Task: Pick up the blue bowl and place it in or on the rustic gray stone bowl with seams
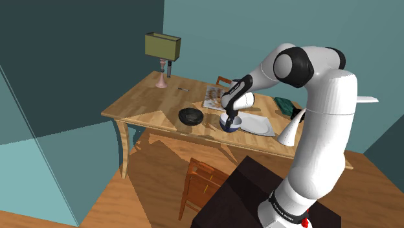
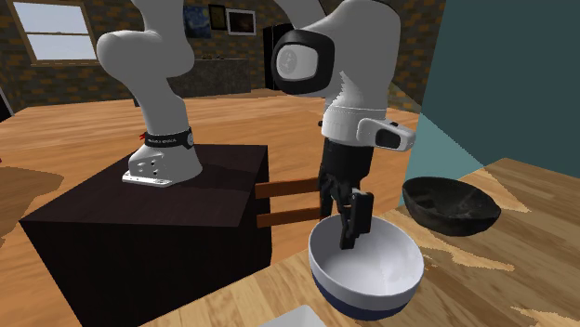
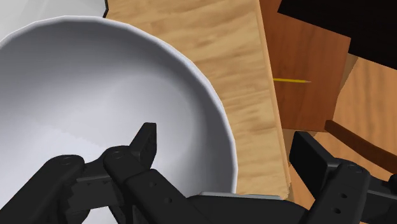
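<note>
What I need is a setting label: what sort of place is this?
Probably a dining room in a house: a wooden table with a lamp, a wooden chair beside it, and framed pictures.

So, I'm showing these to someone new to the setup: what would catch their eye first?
The black tool on the white arm, open astride the rim of a white-and-blue bowl near the edge of the wooden table. Close by on it sits a dark, rough bowl.
</note>
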Controlling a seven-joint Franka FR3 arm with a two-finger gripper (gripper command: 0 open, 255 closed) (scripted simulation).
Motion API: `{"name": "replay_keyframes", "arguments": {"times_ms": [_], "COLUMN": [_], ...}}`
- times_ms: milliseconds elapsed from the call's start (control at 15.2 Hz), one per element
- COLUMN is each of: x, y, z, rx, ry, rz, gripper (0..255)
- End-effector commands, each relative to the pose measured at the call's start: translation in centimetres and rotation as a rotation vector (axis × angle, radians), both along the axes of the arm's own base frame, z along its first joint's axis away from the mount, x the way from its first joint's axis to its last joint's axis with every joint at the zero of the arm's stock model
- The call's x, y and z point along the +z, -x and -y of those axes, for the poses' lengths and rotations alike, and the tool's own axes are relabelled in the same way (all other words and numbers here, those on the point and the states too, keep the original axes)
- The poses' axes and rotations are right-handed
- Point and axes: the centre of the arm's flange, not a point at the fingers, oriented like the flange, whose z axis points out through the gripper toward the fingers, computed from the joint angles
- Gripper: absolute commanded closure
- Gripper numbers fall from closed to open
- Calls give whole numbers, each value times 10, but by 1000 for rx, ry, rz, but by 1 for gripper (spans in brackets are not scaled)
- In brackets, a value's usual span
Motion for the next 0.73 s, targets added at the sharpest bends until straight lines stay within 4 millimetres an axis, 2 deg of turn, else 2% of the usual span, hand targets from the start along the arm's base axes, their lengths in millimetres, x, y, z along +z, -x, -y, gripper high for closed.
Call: {"name": "replay_keyframes", "arguments": {"times_ms": [0, 594, 660], "x": [0, 0, 5], "y": [0, 0, 0], "z": [0, 0, 0], "rx": [0, 0, 0], "ry": [0, 0, 0], "rz": [0, 0, 0], "gripper": [255, 255, 255]}}
